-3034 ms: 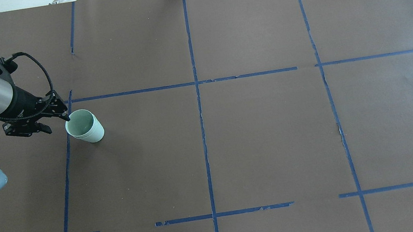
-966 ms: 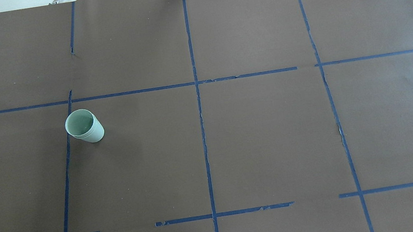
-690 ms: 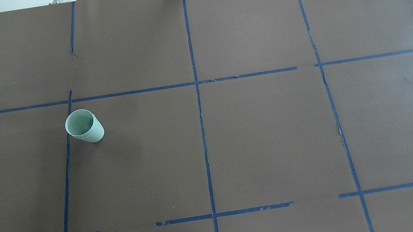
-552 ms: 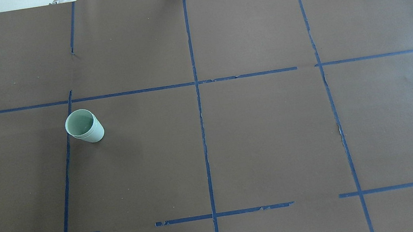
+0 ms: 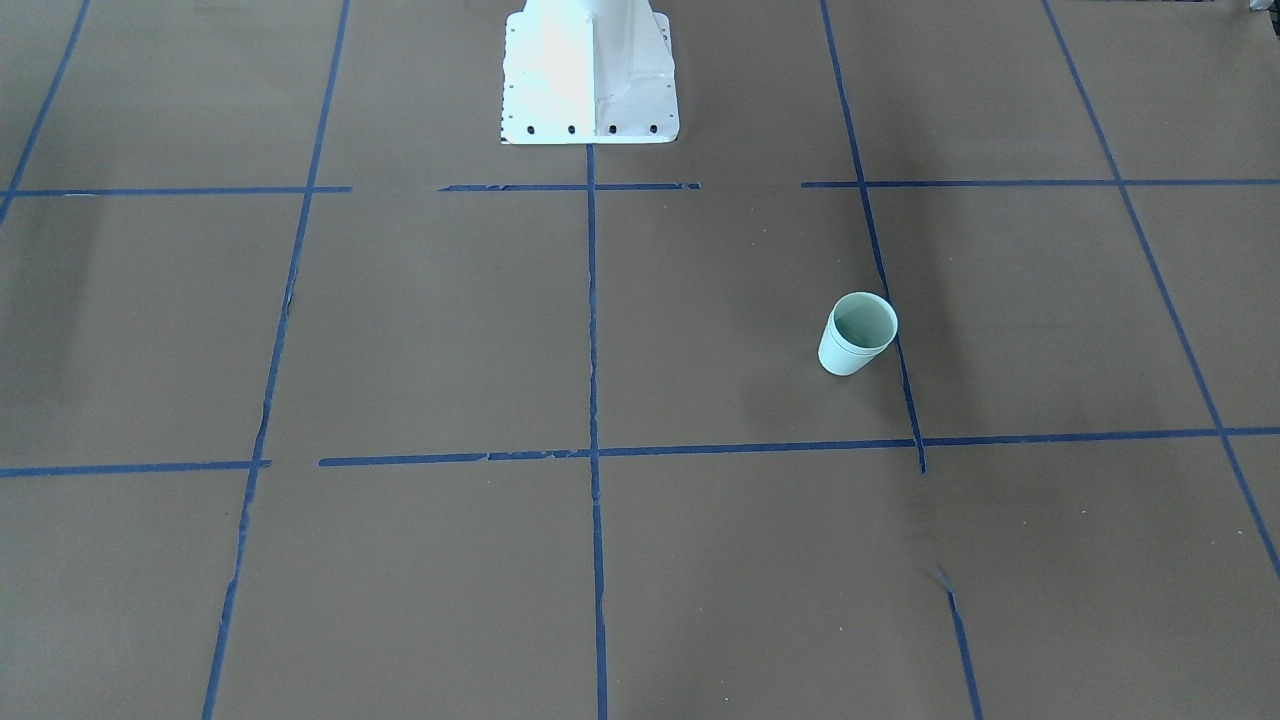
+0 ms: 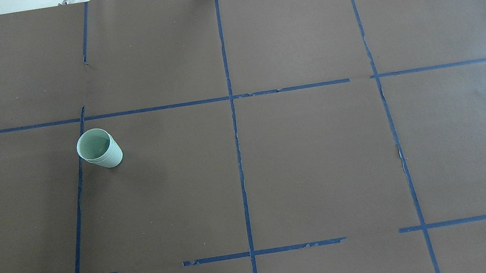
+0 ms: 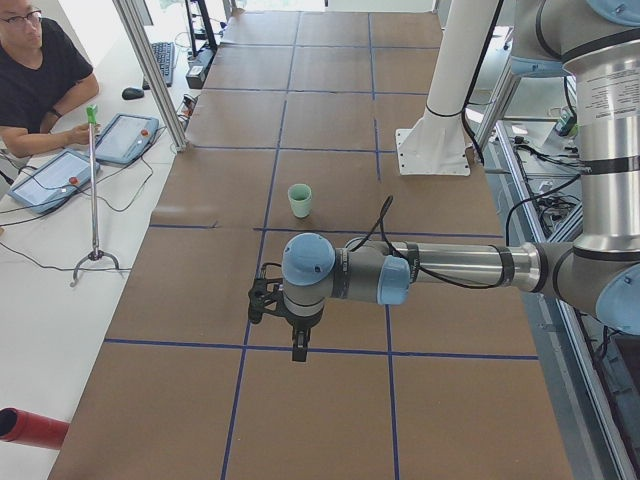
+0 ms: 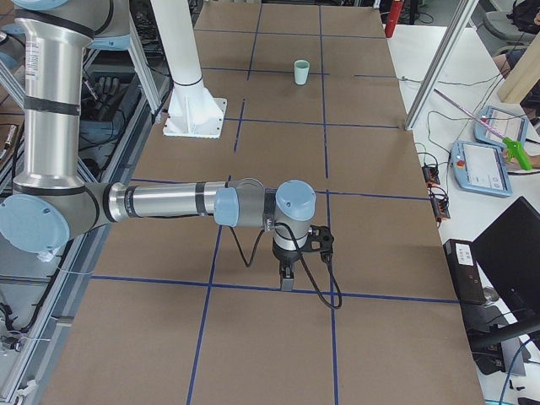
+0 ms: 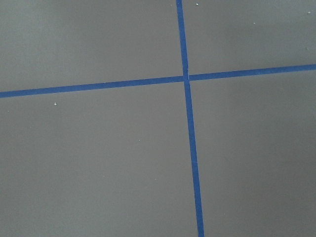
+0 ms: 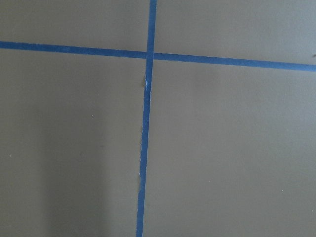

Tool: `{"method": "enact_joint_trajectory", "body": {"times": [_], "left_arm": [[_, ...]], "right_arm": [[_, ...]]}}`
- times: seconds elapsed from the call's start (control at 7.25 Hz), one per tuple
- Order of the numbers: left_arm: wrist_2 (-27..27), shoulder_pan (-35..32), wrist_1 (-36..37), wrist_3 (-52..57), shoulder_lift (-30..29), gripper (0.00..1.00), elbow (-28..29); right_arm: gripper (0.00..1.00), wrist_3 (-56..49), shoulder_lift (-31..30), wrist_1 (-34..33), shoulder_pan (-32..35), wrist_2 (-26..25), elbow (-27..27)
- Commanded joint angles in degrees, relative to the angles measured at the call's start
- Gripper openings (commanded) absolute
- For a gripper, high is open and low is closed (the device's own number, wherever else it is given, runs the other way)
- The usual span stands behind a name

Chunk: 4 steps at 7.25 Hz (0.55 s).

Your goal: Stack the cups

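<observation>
Cups [image 6: 99,149] are seen nested, one inside the other, upright on the tabletop [image 6: 315,169]. In the overhead view they are placed at about 9 o'clock from its centre, just beside a blue tape line [image 6: 75,205]. Left tool [image 7: 298,350] and right tool [image 8: 287,281] are pointed down, well apart from the cups. Wide or narrow cannot be told from the side views.

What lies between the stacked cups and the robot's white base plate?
Between cups and base plate, only brown paper with blue tape lines, per the front-facing view.
</observation>
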Motion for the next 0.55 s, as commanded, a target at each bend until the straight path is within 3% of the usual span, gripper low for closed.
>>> {"method": "enact_joint_trajectory", "body": {"times": [0.0,0.41], "left_arm": [[0.29,-0.03,0.08,-0.55,-0.36,1.0,-0.69],[0.12,-0.03,2.61,-0.46,-0.62,1.0,-2.0]], "right_arm": [[1.0,0.0,-0.01,0.0,-0.09,0.04,0.02],[1.0,0.0,-0.01,0.0,0.0,0.04,0.02]]}}
